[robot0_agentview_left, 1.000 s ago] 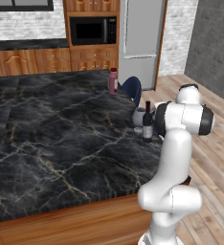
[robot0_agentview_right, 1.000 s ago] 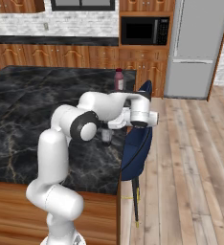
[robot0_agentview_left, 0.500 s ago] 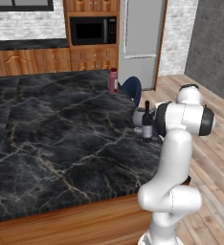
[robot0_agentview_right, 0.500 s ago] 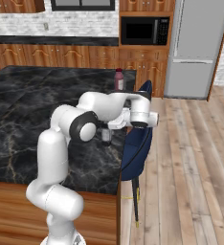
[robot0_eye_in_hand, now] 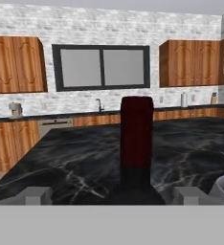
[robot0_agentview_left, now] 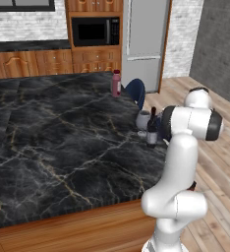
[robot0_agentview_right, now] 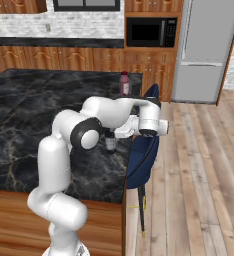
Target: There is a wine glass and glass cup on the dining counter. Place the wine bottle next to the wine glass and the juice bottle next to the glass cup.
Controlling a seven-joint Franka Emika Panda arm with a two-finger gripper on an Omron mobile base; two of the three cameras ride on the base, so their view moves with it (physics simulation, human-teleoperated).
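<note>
Only my arm shifted slightly since earlier frame. Fingers (robot0_eye_in_hand: 39, 195) spread wide, gripping nothing, flanking one wine bottle (robot0_agentview_left: 152, 129) right of centre on surface (robot0_agentview_left: 63, 147), beside one wine glass (robot0_agentview_left: 143, 120); one juice bottle (robot0_agentview_left: 116, 83) upper centre.

Kitchen backdrop beyond the island

A black built-in microwave (robot0_agentview_left: 95, 31) is sitting in wooden cabinetry beside a tall grey steel refrigerator (robot0_agentview_left: 144, 42); a dark blue padded chair (robot0_agentview_right: 141, 160) is standing on pale wooden plank flooring (robot0_agentview_right: 199, 170), and a dark-framed window (robot0_eye_in_hand: 102, 67) is breaking the white brick wall (robot0_eye_in_hand: 109, 26).
</note>
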